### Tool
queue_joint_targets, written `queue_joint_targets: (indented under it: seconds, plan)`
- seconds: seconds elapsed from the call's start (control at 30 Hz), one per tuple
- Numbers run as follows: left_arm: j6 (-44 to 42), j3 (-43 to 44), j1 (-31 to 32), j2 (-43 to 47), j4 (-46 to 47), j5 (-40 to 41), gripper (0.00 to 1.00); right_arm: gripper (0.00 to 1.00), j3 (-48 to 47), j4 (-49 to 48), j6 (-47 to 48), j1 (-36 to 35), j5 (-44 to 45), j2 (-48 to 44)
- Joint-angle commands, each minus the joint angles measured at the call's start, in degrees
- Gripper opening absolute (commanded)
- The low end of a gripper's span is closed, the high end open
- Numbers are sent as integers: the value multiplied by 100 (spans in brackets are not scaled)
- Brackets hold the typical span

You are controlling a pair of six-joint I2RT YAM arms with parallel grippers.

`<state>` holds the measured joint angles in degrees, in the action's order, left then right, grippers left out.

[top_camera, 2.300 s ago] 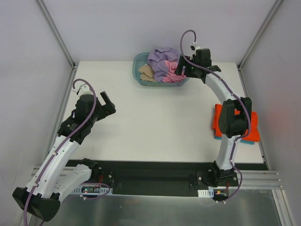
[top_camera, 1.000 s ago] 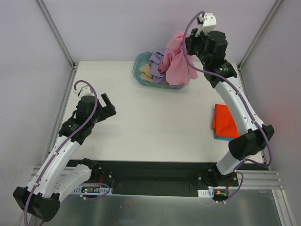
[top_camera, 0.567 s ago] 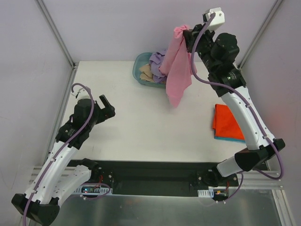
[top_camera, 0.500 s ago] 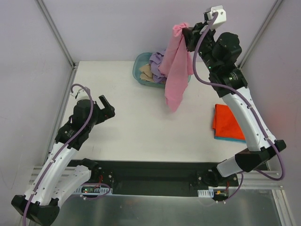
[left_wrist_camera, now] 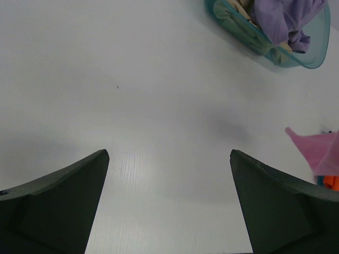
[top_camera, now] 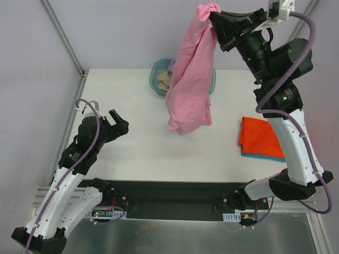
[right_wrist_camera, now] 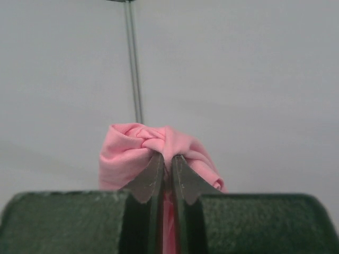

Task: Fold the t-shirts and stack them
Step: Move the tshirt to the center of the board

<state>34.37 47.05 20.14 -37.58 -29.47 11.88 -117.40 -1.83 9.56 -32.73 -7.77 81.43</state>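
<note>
The right gripper (top_camera: 214,18) is closed on a bunched fold of the pink t-shirt (top_camera: 189,84) and is held high. In the right wrist view the two fingers pinch the cloth tightly, with a knot of fabric beyond the tips. The rest of the shirt hangs below this gripper as one twisted strip. I cannot tell if its lowest edge touches the table (top_camera: 143,143). The left gripper (top_camera: 119,123) is open and holds nothing, well apart from the hanging cloth. I judge the step in hand is to bring the shirt over the bare table and spread it flat. To do it well, the right gripper should come down slowly so the lower edge lands first, then draw away from it so the cloth unrolls and does not pile. The left gripper should take a free edge near the pinch, because one grasp point leaves the shirt twisted. The cloth should stay away from the basket (top_camera: 154,79) behind it, which holds the lavender t-shirt (left_wrist_camera: 286,16), and from the folded orange-red t-shirt (top_camera: 257,135) beside the right arm.
</note>
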Motion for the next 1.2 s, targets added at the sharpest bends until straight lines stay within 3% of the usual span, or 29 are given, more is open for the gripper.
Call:
queue_joint_targets:
  seconds: [0.0, 0.13, 0.27, 0.43, 0.57, 0.67, 0.77, 0.9, 0.97, 1.1, 1.13, 1.17]
  plan:
    - [140, -55, -45, 58, 82, -247, 99, 1, -265, -503, -936, -93, -1014, -197]
    - [184, -108, -45, 181, 82, -274, 99, 1, -117, -494, -1351, -330, -1639, -276]
    - [289, -205, -45, 357, 82, -265, 99, 1, 287, -345, -1238, -532, -1544, -391]
    - [404, -336, -45, 480, 47, -283, 99, 1, 1569, -108, -791, -541, -543, -996]
    - [483, -424, -45, 401, 21, -309, 99, 1, 3726, 76, -430, -533, 344, -1813]
    - [606, -468, -45, 182, 21, -309, 99, 2, 4958, 839, 0, -454, 959, -2384]
    - [746, -486, -45, -291, 21, -440, 99, 5, 5657, 1794, 90, -357, 1470, -2352]
    - [913, -416, -45, -1162, 56, -861, 99, 9, 6343, 2835, -287, -199, 2935, -1816]
    - [940, -346, -45, -1696, 187, -1029, 99, 15, 6405, 3291, -358, -111, 3210, -1457]
    - [958, -231, -45, -2507, 582, -1512, 99, 48, 6274, 3689, -499, -67, 3948, -1103]
    - [949, -196, -45, -2656, 653, -1792, 99, 61, 6178, 3715, -508, -58, 4019, -1077]
    - [940, -118, -45, -2945, 810, -1916, 97, 65, 6081, 3794, -525, -23, 4090, -1068]
